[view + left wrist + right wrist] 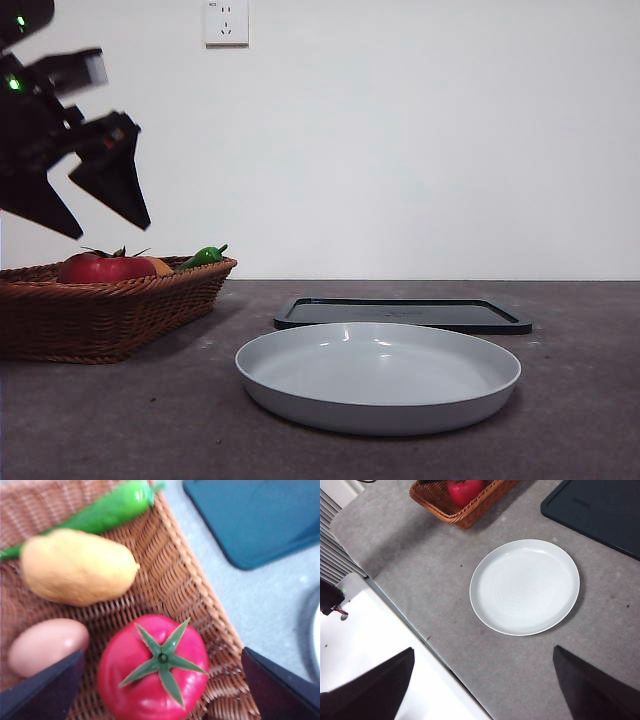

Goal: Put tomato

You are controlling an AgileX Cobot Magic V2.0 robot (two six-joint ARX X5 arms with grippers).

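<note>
Closest to where I stand, a white plate (378,375) sits bare on the grey counter (120,420). Just behind it lies a flat dark tray (403,314), the two near each other but not touching as far as I can see.

Off to the left stands a wicker basket (100,315). The tomato (103,268) rests inside it, against the wall of the basket that faces the plate, red and glossy with its green stem pointing up. In the left wrist view the tomato (152,667) has company: a pale egg (46,645) just beside it, a yellow-orange fruit (77,566) farther in, and a green pepper (107,511) lying along the far wall with its tip poking over the rim.

The left pincer (95,200) hangs in the air above the basket, only a little higher than the tomato, jaws spread wide; from its own camera the jaws stand either side of the tomato, not touching it.

The right pincer (482,685) is high above the near edge of the counter, also spread wide and holding nothing, looking down on the plate with the basket beyond.

On the white wall at the back there is a power socket (226,22).
</note>
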